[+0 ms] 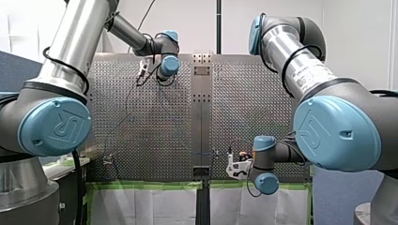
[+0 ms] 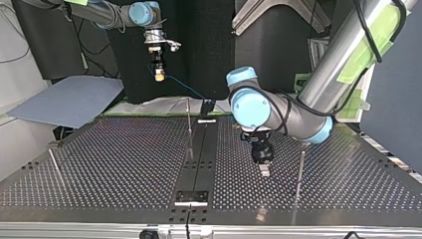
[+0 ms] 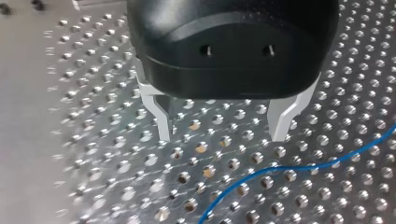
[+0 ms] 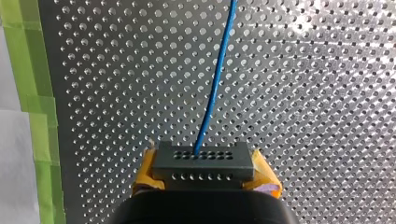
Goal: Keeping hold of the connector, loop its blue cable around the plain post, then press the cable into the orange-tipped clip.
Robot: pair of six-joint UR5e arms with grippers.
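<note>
My right gripper (image 4: 203, 176) is shut with its yellow pads on a dark grey connector (image 4: 203, 159). The blue cable (image 4: 215, 84) runs out of the connector, away over the perforated table (image 4: 303, 93). In the top view this gripper (image 2: 159, 75) hangs high at the back left, and the cable (image 2: 185, 89) slopes down from it to the right. My left gripper (image 3: 224, 128) stands open just above the plate, its metal fingers (image 3: 162, 116) holding nothing. A stretch of blue cable (image 3: 299, 167) lies ahead of them. In the top view my left gripper (image 2: 263, 168) stands left of a thin post (image 2: 300, 172).
Thin upright posts stand at the table's middle (image 2: 189, 124) and at the top view's left (image 2: 55, 168). A dark central strip (image 2: 199, 159) divides the plate. Green tape (image 4: 28, 93) lines the table's edge by my right gripper. A grey sheet (image 2: 64, 99) lies beyond the table's far left corner.
</note>
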